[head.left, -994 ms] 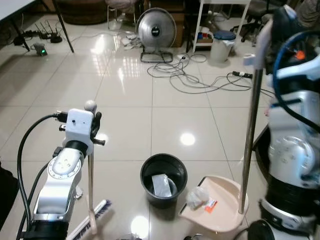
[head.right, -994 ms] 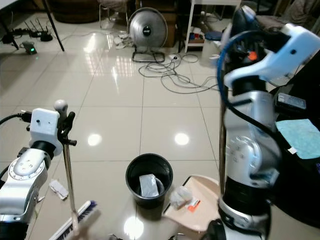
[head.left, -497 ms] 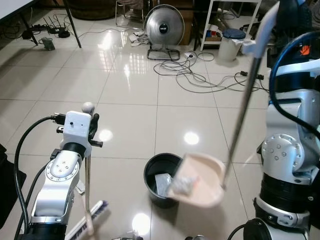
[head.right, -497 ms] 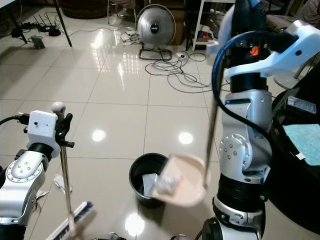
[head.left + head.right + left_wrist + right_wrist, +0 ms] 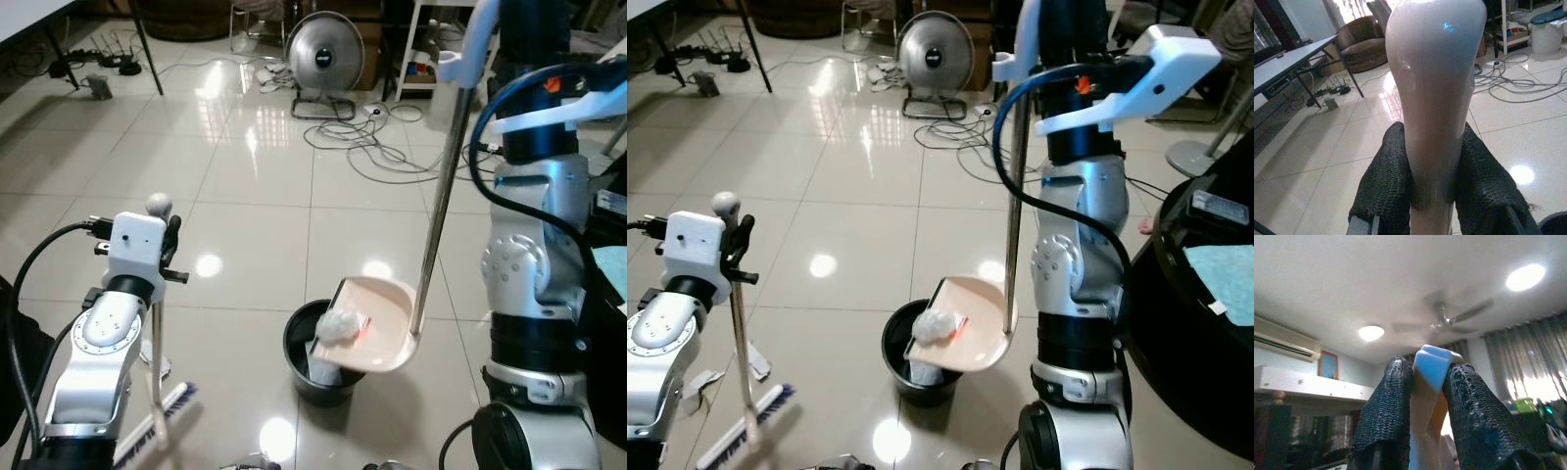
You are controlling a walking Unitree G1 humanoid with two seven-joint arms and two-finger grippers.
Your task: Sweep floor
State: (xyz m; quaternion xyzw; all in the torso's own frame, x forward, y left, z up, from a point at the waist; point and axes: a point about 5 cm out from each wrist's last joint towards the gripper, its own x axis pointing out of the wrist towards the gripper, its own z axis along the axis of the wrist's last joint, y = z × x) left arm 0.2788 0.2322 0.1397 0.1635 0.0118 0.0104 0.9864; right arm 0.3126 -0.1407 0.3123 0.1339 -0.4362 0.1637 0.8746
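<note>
The left hand [image 5: 1425, 196] is clamped on the upright broom handle [image 5: 157, 343], with the bristles [image 5: 162, 416] on the floor. At centre, the dustpan [image 5: 377, 328] hangs tilted over the black bin [image 5: 294, 348], a crumpled wad [image 5: 338, 323], probably paper, at its lip. The right hand [image 5: 1422, 382] pinches the dustpan's pole top [image 5: 1427, 367].

A pink dustpan [image 5: 972, 328] on a long metal pole [image 5: 1012, 206] tilts over a black bin [image 5: 911, 367] at lower centre, carrying what looks like crumpled paper [image 5: 933, 324]; a broom [image 5: 743, 431] stands lower left.
</note>
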